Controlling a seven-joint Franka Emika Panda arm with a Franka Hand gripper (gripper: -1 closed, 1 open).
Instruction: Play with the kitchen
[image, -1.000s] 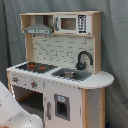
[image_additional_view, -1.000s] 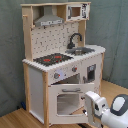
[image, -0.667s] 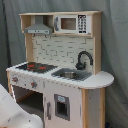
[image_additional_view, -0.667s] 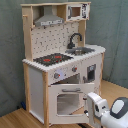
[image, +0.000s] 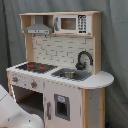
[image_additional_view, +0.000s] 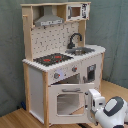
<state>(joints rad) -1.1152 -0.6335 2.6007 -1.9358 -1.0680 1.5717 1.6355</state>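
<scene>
The kitchen (image_additional_view: 62, 62) stands upright on a wooden floor (image_additional_view: 15, 119) before a grey-green curtain (image_additional_view: 10, 50), seen in both exterior views. Its long axis is vertical: grey hood (image_additional_view: 50, 20) and toy microwave (image_additional_view: 77, 11) at the top, then the dotted backsplash, the black-red hob (image_additional_view: 52, 59) beside the sink (image_additional_view: 82, 50) with its black faucet (image_additional_view: 74, 39), and below these the knobs (image_additional_view: 56, 76) and the windowed oven door (image_additional_view: 67, 102).

The oven door is the part nearest the arm. In the second exterior view the robot's white wrist and gripper (image_additional_view: 95, 102) are placed low, at the second exterior view's right, just beside the right edge of the oven door (whether contact is made cannot be told). The kitchen thus lies to the second exterior view's left of the gripper, with hob and sink well above it.

The fingers are spread.

In the first exterior view only a white part of the arm (image: 12, 112) is seen, at the first exterior view's lower left, near the front of the kitchen (image: 60, 70).

A move on the oven door is judged most likely.
</scene>
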